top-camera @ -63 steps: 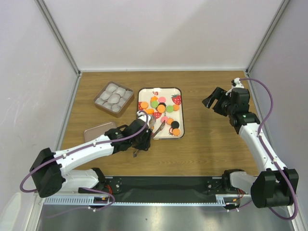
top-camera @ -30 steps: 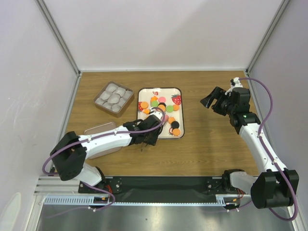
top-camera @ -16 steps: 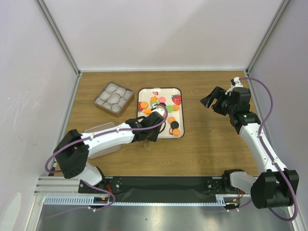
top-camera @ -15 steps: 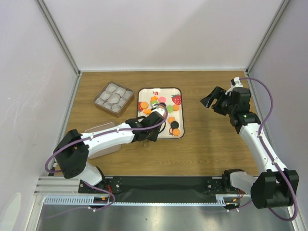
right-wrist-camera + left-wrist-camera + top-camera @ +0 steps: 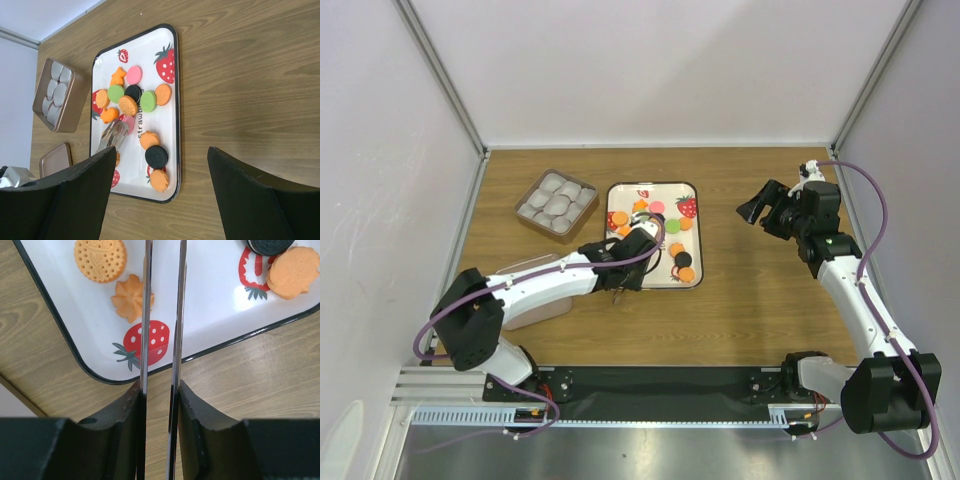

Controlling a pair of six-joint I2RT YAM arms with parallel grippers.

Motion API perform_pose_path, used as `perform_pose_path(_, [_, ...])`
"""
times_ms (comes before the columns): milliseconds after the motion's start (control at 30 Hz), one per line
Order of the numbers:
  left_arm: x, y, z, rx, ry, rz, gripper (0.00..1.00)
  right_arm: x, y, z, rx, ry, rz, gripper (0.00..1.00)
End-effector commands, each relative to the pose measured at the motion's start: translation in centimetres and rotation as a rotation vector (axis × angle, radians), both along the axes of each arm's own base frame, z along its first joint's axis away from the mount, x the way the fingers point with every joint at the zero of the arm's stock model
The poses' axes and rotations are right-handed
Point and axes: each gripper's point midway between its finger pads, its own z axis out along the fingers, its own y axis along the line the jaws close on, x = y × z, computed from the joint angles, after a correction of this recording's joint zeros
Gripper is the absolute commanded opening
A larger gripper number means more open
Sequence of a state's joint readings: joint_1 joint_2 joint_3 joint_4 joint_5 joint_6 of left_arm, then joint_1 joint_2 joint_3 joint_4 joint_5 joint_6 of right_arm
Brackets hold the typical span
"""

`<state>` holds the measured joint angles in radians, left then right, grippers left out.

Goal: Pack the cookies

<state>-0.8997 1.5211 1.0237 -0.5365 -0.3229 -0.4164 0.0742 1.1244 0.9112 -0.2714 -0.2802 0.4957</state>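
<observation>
Evidently to pinch the cookies (image 5: 133, 92) scattered on the tray (image 5: 169, 122), the left claw (image 5: 159, 388) is clamped on slim tongs (image 5: 146, 315) reaching over its near-left corner, while the right claw (image 5: 760, 212) hangs agape right of it.

The tray (image 5: 668, 190) lies on the desk (image 5: 750, 300) just ahead of the left claw (image 5: 159, 387). Its near edge passes under the tongs (image 5: 145, 315), which stick forward from between that claw's fingers. The cookies (image 5: 148, 100) lie in the tray, a few left of the tongs, more to the right and beyond. The tin (image 5: 529, 192) sits ahead and left of the left claw. The lid (image 5: 55, 159) lies behind that claw, partly under its arm. The right claw (image 5: 160, 195) hangs well right of the tray.
</observation>
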Motion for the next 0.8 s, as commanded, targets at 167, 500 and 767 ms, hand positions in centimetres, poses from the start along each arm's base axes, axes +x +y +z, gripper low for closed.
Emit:
perform_pose_path(167, [1.35,-0.63,1.40,-0.016,-0.039,-0.002,0.38,0.56,0.09,2.67,0.008,-0.078,0.013,0.80])
perform_pose_path(500, [1.56,-0.68,0.90,-0.002,-0.024,0.004,0.38,0.52,0.16,2.68,0.010,-0.078,0.017,0.80])
perform_pose_path(767, [1.69,-0.55,1.10,0.009,-0.023,0.009,0.34,0.50,0.16,2.74,0.010,-0.079,0.017,0.80])
